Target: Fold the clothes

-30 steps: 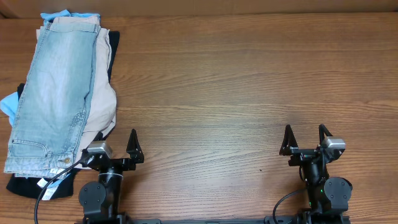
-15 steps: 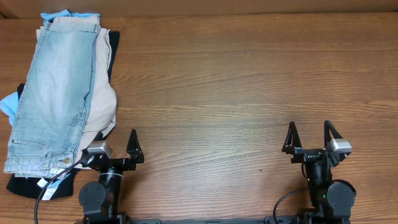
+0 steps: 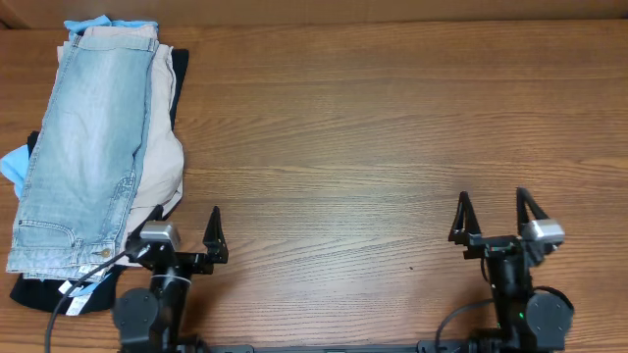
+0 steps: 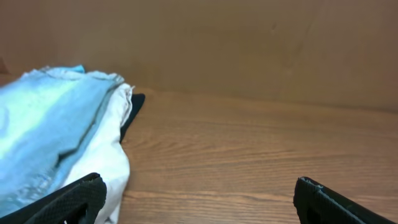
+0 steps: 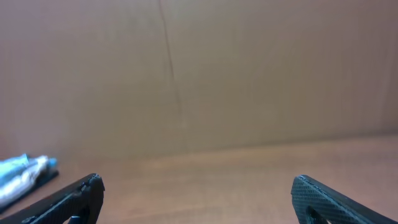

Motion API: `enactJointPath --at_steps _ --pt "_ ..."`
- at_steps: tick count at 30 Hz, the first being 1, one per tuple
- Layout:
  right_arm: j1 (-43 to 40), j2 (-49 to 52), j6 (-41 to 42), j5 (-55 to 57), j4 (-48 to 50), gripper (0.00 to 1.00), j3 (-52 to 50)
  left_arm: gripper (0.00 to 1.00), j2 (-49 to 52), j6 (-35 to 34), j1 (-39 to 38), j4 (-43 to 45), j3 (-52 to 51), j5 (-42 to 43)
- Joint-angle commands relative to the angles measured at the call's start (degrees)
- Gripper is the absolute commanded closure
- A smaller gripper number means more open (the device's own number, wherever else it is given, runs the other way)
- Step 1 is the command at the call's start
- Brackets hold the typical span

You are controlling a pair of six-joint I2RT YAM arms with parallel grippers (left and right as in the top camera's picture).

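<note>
The faded light-blue denim shorts (image 3: 86, 147) lie folded lengthwise on top of a pile at the table's left, waistband toward the front. They also show in the left wrist view (image 4: 43, 137) at the left. My left gripper (image 3: 186, 233) is open and empty at the front edge, just right of the pile; its fingertips frame bare wood in the left wrist view (image 4: 199, 199). My right gripper (image 3: 493, 214) is open and empty at the front right, far from the shorts, its fingers spread wide in the right wrist view (image 5: 196, 199).
Beige khaki shorts (image 3: 162, 147) lie under the denim, over a black garment (image 3: 39, 292). A light-blue cloth (image 3: 12, 165) pokes out at the pile's left. A brown wall (image 5: 199, 74) stands behind the wooden table (image 3: 392, 137).
My right gripper has shifted a little to the right and upward. My left gripper has risen slightly. The clothes have not moved.
</note>
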Motion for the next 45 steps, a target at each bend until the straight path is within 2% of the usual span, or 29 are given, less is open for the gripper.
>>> enactJointPath --at_steps 1,6,11,18,22,26,31,38,42,45 --pt "0.22 1.44 -0.02 -0.46 -1.33 0.0 7.5 0.0 4.66 3.63 -0.31 -2.27 7.98 0.68" --pt "0.22 8.28 -0.04 -2.4 -5.97 0.0 17.22 0.0 16.06 4.17 -0.31 -7.08 19.41 0.72" --pt "0.22 19.78 -0.04 -5.01 -12.72 0.0 28.35 0.0 31.12 5.31 -0.31 -20.13 36.26 0.11" --pt "0.22 42.53 -0.04 -9.18 -24.65 0.0 46.38 0.0 52.41 8.72 -0.31 -38.73 59.41 -2.27" --pt "0.22 55.06 -0.04 -12.57 -30.77 0.0 55.21 0.0 61.99 9.18 -0.31 -44.17 66.99 -2.08" --pt "0.22 66.84 -0.04 -17.05 -35.01 0.0 62.84 0.0 69.18 9.16 -0.31 -44.63 69.44 -2.51" --pt "0.22 76.7 0.0 -22.25 -31.95 0.0 64.61 0.0 76.17 9.9 0.13 -40.13 69.44 -2.08" --pt "0.31 84.59 0.0 -29.57 -27.34 0.0 64.61 0.01 84.5 18.43 3.21 -32.63 69.44 -2.86" --pt "1.51 88.21 0.0 -29.38 -25.14 0.1 64.61 0.06 89.57 18.53 6.16 -28.92 69.44 -7.56" --pt "3.04 90.62 -0.02 -29.33 -23.34 0.14 64.59 0.11 92.96 18.51 8.55 -27.63 69.44 -8.37"
